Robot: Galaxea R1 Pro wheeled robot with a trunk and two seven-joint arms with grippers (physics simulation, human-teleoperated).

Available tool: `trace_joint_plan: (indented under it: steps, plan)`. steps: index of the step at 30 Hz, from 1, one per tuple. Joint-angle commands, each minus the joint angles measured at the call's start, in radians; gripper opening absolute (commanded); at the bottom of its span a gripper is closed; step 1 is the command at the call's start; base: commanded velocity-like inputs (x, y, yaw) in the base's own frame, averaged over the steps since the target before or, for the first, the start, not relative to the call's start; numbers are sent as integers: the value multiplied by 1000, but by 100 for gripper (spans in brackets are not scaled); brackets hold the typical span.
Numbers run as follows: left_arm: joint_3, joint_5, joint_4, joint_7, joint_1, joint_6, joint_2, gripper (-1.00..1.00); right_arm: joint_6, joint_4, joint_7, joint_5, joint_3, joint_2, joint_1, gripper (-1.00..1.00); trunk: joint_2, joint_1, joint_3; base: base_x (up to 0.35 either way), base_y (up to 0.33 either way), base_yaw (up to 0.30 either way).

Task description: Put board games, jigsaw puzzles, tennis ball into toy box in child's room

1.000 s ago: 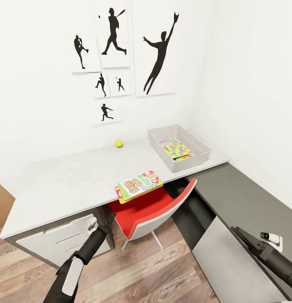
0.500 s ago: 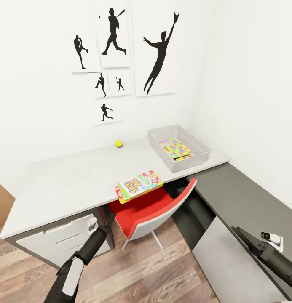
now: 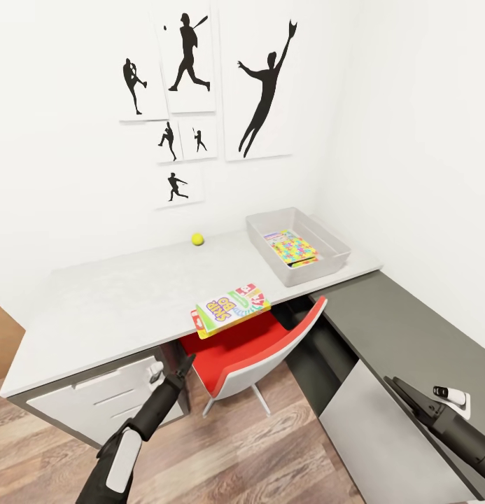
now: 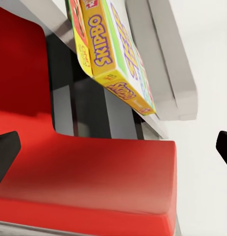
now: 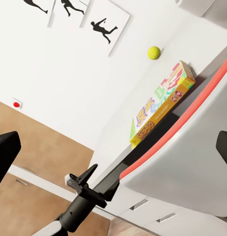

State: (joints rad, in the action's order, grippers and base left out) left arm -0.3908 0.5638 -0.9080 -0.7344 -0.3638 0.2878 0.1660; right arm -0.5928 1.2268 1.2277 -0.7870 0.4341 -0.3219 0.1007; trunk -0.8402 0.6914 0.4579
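1. One legible label: "SKIPBO" is printed on the side of the yellow-red-green board game (image 4: 109,54). I read it clearly from the left wrist camera; from the head camera the lid lettering is less distinct.
2. That board game lies on the table (image 3: 102,308), overhanging its front edge above the red chair (image 3: 252,350).
3. I see the tennis ball (image 3: 197,239) on the table near the wall, well apart from the game box.
4. I see the toy box (image 3: 298,245) at the table's far right end, with a jigsaw puzzle (image 3: 292,248) lying inside it.
5. My left gripper (image 3: 173,364) is low, in front of the drawer unit (image 3: 95,406), jaws spread wide and empty; the left wrist camera looks at the chair seat.
6. My right gripper (image 3: 403,389) is over the dark counter (image 3: 403,329), jaws spread, holding nothing.
7. Silhouette pictures (image 3: 193,91) hang above the table; the right wrist camera also shows a red dot (image 5: 15,103) on the wall.
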Motion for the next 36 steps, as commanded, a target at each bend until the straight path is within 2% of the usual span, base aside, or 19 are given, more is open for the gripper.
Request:
trace_joint_plan:
  steps: [1, 16, 36]
  plan:
    - [-3, 5, 0, -3, -1, 10, 1, 100, -8, 0, 1, -5, 0, 0, 1, 100, -1, 0, 1, 0, 0, 0]
    - [2, 4, 0, -11, -1, -3, 4, 100, -8, 0, 1, -5, 0, 0, 1, 100, -1, 0, 1, 2, 0, 0]
    - [3, 4, -1, -13, -1, -9, 4, 100, -8, 0, 1, -5, 1, 0, 1, 100, -1, 0, 1, 86, 0, 0]
